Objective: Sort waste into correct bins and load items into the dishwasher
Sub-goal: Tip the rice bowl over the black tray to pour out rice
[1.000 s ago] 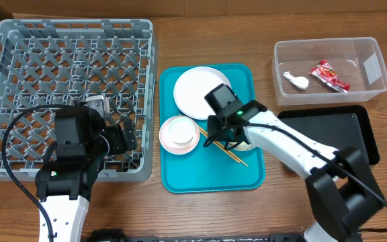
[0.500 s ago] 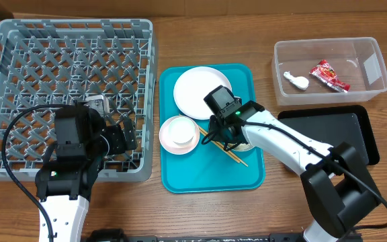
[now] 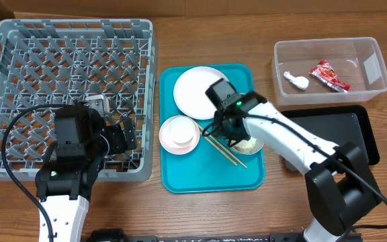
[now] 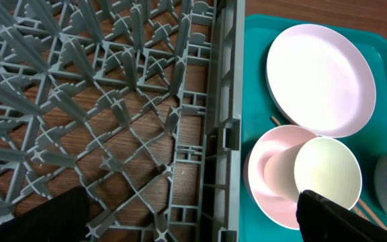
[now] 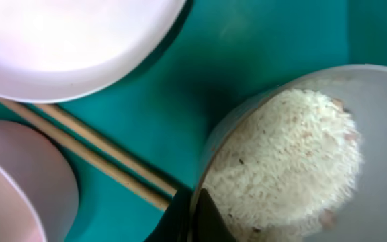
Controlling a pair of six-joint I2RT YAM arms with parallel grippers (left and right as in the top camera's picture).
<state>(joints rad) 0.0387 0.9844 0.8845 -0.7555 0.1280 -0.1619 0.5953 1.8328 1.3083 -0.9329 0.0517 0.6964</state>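
Chopsticks [image 5: 79, 149] (plate [image 5: 66, 33] too) close beside grey bowl [image 5: 381, 134]

No legible txt, nos., brand marks or signs anywhere in the 3 views. The red snack wrapper [image 3: 328, 74] in the clear tub [image 3: 355, 50] carried print, but it was too small & blurred to read.

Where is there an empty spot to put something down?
The shallow black rectangular tray is bare. So is the teal serving tray's front strip, below the thin wooden chopsticks. The grey plastic dish rack's far rows look free. Crowded: the teal tray's middle, with the white round plate, white bowl and grey bowl of rice.
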